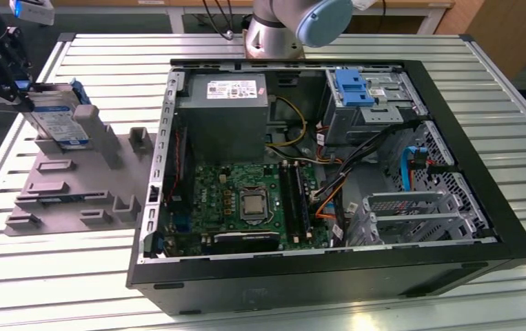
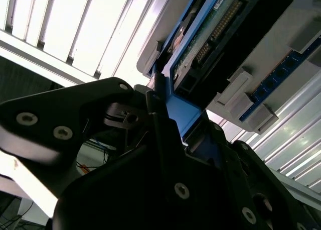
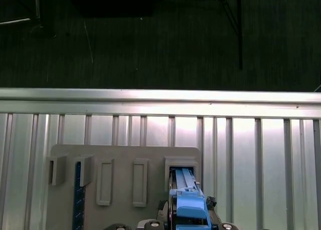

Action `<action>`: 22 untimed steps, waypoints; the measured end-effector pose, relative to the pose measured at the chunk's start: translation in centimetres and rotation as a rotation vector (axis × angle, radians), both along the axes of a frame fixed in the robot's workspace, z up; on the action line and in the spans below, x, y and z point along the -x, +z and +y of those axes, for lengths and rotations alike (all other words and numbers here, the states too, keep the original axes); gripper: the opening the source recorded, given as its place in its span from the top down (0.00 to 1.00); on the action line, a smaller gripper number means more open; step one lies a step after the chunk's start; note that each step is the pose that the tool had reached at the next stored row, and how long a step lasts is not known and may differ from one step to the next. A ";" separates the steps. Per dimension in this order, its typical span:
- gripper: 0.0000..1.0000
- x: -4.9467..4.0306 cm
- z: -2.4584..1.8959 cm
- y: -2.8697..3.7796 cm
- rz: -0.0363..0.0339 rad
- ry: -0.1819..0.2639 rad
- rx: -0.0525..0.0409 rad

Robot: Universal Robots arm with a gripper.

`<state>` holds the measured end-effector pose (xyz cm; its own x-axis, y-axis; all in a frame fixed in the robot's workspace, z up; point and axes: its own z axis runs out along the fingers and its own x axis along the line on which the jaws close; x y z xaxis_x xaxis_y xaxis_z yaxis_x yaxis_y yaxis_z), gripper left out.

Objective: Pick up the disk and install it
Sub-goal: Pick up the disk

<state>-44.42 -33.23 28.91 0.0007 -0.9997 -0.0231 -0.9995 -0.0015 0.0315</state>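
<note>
Disk (image 1: pixel 61 124) upright in grasp of end effector (image 1: pixel 19 93).

Robotics lab test cell — slatted aluminium bench (image 1: pixel 78 289), robot arm base (image 1: pixel 276 31) at its edge, opened PC tower (image 1: pixel 336 279) on top, grey parts fixture (image 1: pixel 69 193) beside it.
</note>
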 end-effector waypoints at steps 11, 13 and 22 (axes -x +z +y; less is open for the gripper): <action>0.56 0.00 0.00 0.00 0.0000 0.000 0.0000; 0.56 0.00 0.00 0.00 0.0000 0.000 0.0000; 0.64 0.00 0.00 0.00 0.0000 0.001 0.0000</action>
